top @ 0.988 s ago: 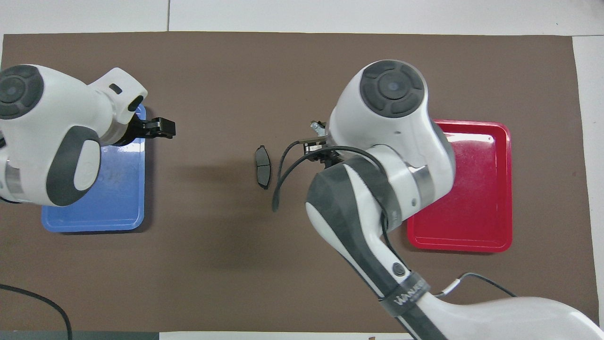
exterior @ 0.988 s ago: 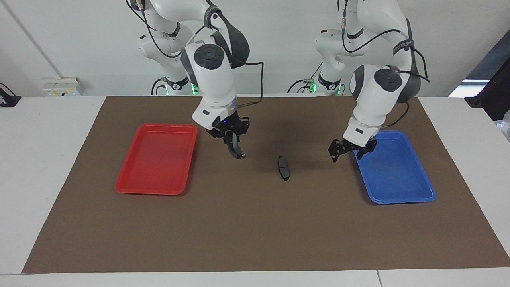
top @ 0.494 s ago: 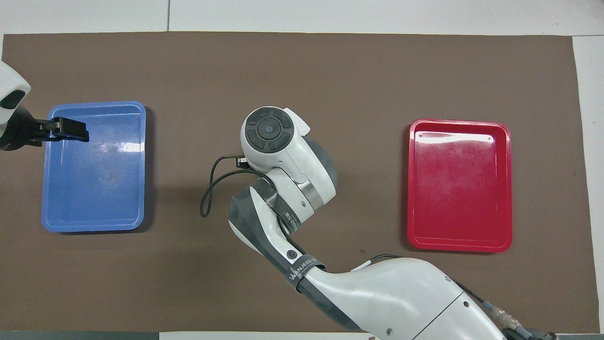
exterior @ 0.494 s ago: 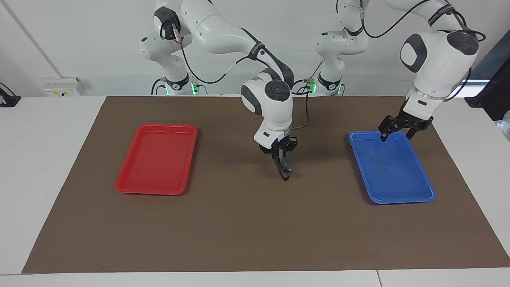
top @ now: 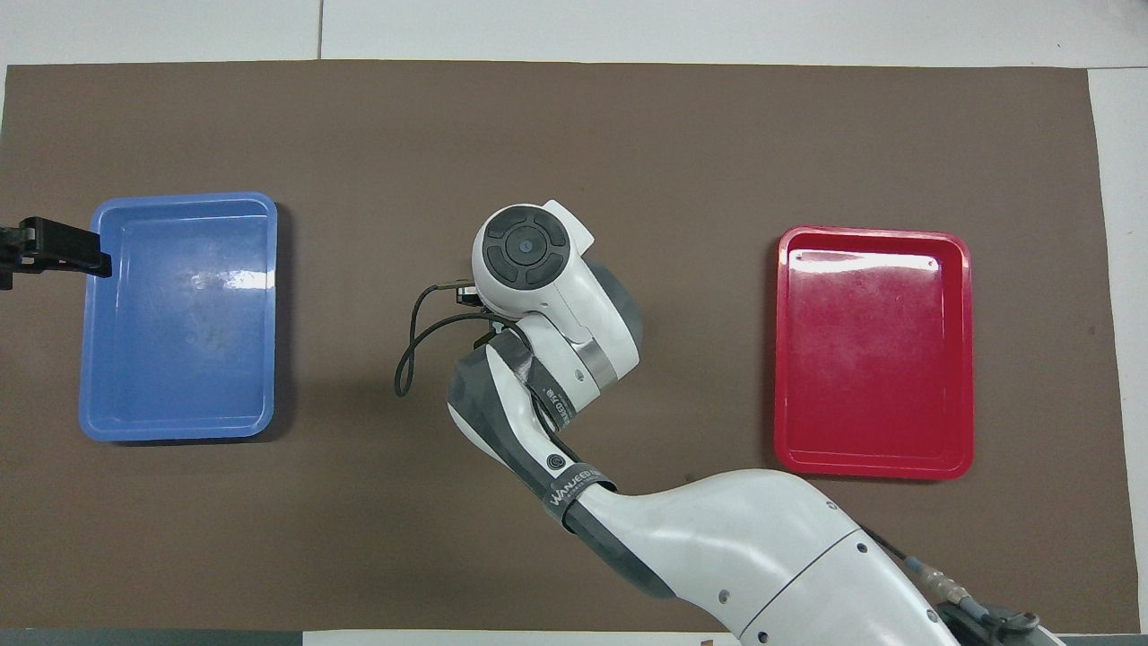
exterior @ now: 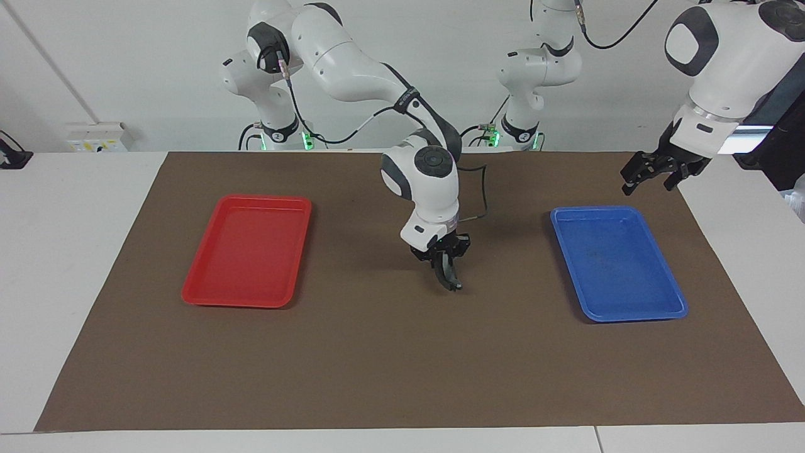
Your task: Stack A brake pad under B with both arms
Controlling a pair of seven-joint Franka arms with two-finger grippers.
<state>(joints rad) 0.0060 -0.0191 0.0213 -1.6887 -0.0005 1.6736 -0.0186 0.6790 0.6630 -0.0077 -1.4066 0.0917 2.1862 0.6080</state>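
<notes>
Reaching down mid-mat, right gripper [exterior: 449, 275] jaws clenched on B [exterior: 451, 278]; left gripper [exterior: 654, 171] raised, jaws released.

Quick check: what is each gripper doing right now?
Left gripper: open, holding nothing, raised near the blue tray.
Right gripper: shut on the B brake pad, mid-mat.

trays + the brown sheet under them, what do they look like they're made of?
Red tray and blue tray: probably moulded plastic, glossy; one-piece raised rims with rounded corners, and glare streaks on their floors in the overhead view. Brown sheet: matte, flat, clean-cut edges, no glare; probably paper or thin felt-like mat, can't tell which.
</notes>
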